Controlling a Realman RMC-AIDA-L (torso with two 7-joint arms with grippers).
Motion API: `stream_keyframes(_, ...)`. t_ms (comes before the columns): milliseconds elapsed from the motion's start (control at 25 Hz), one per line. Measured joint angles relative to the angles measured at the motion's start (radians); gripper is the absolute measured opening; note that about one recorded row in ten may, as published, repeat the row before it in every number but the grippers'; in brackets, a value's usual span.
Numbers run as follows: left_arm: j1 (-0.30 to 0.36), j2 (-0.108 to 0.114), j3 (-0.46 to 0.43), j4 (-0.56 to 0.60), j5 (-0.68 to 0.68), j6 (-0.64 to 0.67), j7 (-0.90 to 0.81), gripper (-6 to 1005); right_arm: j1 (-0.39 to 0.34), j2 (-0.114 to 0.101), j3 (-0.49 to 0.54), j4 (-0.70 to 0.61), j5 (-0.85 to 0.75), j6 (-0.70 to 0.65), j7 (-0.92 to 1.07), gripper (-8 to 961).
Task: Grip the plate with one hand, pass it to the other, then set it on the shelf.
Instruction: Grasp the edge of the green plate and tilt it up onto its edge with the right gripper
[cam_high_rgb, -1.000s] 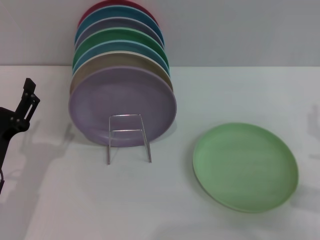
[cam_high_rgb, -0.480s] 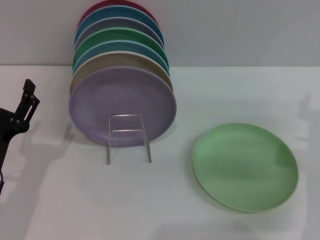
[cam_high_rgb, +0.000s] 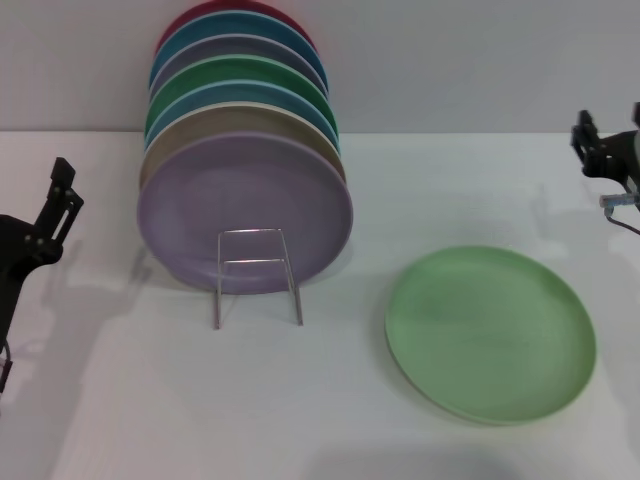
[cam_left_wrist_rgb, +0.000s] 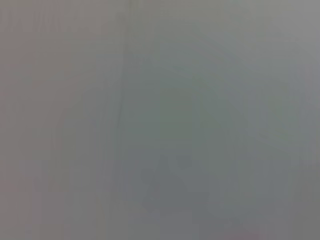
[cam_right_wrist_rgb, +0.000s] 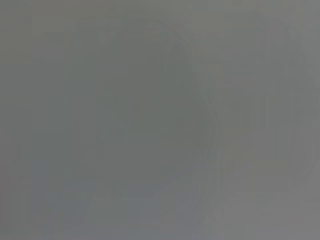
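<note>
A white table filled the lower part of the head view, its surface plain and matte. Behind it rose a bare, pale grey wall, meeting the table along a straight horizontal line. Light fell from above and in front, casting soft grey shadows on the table at the left and along the near edge. Both wrist views showed only a featureless grey blur, with nothing of the room to make out.

Black, angular left gripper on a dark bracket; black right gripper with a thin grey cable.
</note>
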Motion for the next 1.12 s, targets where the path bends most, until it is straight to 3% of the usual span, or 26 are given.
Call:
stream_keyframes(240, -0.005, -0.001, 0.023, 0.000, 0.000, -0.001, 0.000, 850, -0.018, 0.000, 0.104, -0.004, 0.014, 0.197, 0.008, 593)
stream_keyframes(400, -0.009, -0.002, 0.036, 0.000, 0.000, -0.001, -0.001, 849, 0.080, 0.000, 0.227, -0.136, 0.014, 0.384, 0.016, 592)
stream_keyframes(720, -0.019, -0.002, 0.038, -0.029, -0.007, -0.021, -0.001, 848, 0.159, 0.008, 0.275, -0.170, 0.035, 0.468, -0.143, 588)
stream_keyframes(880, -0.024, -0.001, 0.031, -0.054, -0.009, -0.042, 0.008, 847, 0.171, 0.010, 0.250, -0.142, 0.087, 0.396, -0.225, 587)
stream_keyframes(960, -0.027, -0.001, 0.022, -0.056, -0.009, -0.043, 0.010, 846, 0.162, 0.009, 0.139, -0.092, 0.008, 0.208, -0.229, 587)
stream_keyframes(1000, -0.027, -0.001, 0.022, -0.056, -0.009, -0.043, 0.010, 846, 0.162, 0.009, 0.139, -0.092, 0.008, 0.208, -0.229, 587)
stream_keyframes(1120, -0.027, -0.001, 0.011, -0.056, -0.010, -0.044, 0.009, 845, 0.153, 0.008, 0.006, -0.071, -0.141, -0.041, -0.204, 586)
